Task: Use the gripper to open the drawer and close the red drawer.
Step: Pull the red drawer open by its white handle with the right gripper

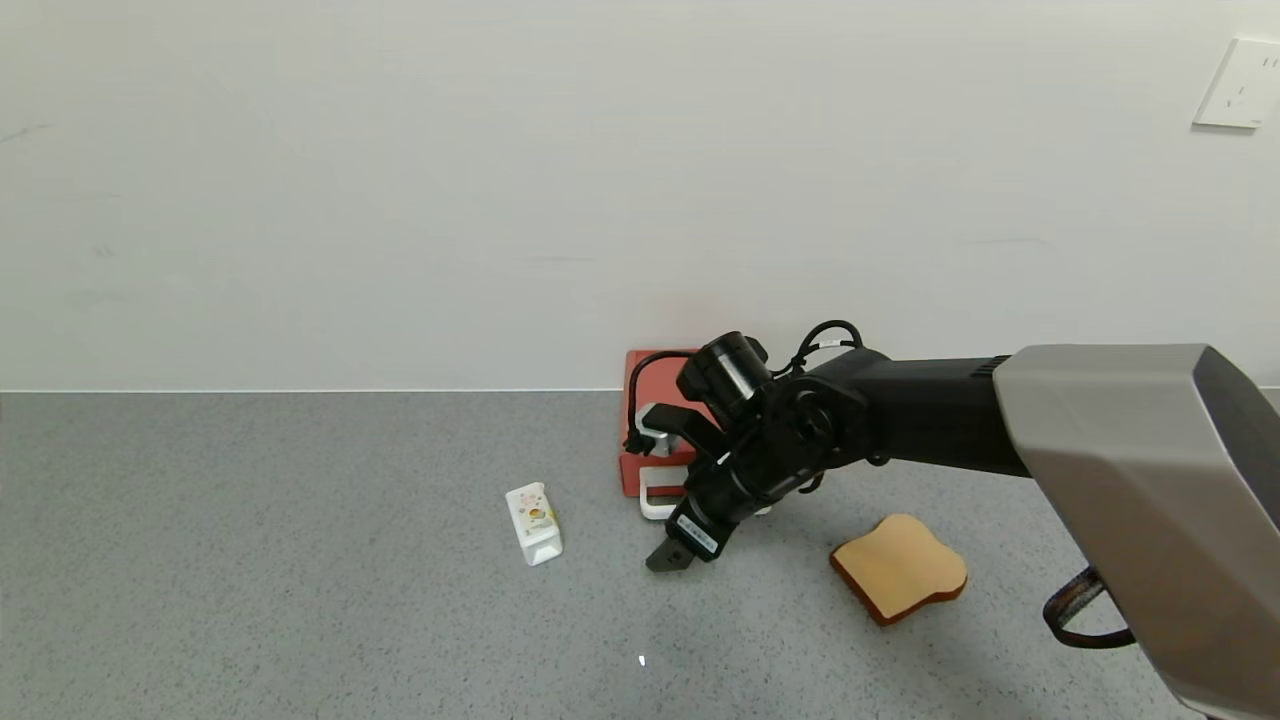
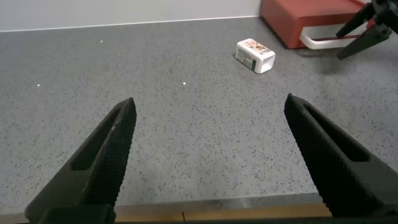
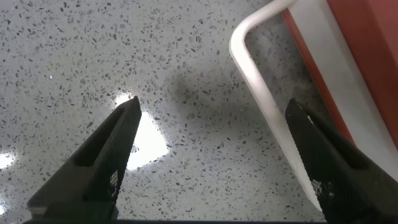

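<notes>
The red drawer (image 1: 633,470) lies flat on the grey counter against the wall, its white loop handle (image 1: 655,505) facing the counter's front. My right gripper (image 1: 690,545) hovers low just in front of that handle, pointing down, and is open. In the right wrist view the handle (image 3: 261,93) runs inside the gap of the gripper (image 3: 212,104), close to one finger (image 3: 323,162), beside the red drawer (image 3: 367,56); nothing is held. My left gripper (image 2: 210,102) stands open over bare counter, far from the drawer (image 2: 298,15).
A small white carton (image 1: 533,522) lies left of the handle. A toast slice (image 1: 898,580) lies to the right, under my right arm. The wall stands right behind the drawer, with a socket (image 1: 1240,85) high on it. The counter's front edge shows under my left gripper.
</notes>
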Robot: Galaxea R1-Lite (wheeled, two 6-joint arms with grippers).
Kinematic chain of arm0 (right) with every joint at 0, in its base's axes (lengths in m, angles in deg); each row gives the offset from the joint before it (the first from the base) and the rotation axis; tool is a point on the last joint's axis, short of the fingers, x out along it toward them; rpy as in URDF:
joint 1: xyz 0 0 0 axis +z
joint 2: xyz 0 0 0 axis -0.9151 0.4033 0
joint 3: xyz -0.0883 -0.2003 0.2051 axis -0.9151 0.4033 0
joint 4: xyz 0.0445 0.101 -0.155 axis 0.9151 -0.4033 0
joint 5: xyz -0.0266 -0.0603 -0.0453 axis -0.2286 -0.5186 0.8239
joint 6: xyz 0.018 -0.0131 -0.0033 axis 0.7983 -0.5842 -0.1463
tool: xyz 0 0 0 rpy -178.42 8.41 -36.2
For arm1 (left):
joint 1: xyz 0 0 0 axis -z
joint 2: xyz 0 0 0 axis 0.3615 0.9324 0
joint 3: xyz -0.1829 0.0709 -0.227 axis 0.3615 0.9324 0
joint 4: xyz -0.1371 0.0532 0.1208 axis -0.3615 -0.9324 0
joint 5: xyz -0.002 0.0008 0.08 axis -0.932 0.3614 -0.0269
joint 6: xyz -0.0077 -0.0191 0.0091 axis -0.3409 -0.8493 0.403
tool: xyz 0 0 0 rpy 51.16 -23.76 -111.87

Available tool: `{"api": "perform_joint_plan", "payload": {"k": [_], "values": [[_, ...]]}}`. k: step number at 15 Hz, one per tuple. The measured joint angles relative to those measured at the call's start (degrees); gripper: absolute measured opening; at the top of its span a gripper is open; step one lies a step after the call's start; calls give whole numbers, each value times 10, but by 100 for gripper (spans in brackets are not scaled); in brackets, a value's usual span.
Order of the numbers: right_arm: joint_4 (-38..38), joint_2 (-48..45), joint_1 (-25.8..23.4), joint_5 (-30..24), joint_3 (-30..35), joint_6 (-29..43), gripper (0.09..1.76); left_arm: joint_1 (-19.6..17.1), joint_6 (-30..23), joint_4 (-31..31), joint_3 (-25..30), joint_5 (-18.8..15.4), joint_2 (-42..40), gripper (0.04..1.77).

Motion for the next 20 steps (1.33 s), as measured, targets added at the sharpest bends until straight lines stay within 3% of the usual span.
{"api": "perform_joint_plan", "payload": {"k": [11, 20], "values": [[85, 29, 7, -5, 0, 3, 171, 0, 1, 0, 0, 0, 0, 172], [81, 39, 7, -4, 0, 4, 171, 0, 1, 0, 0, 0, 0, 172]]}}
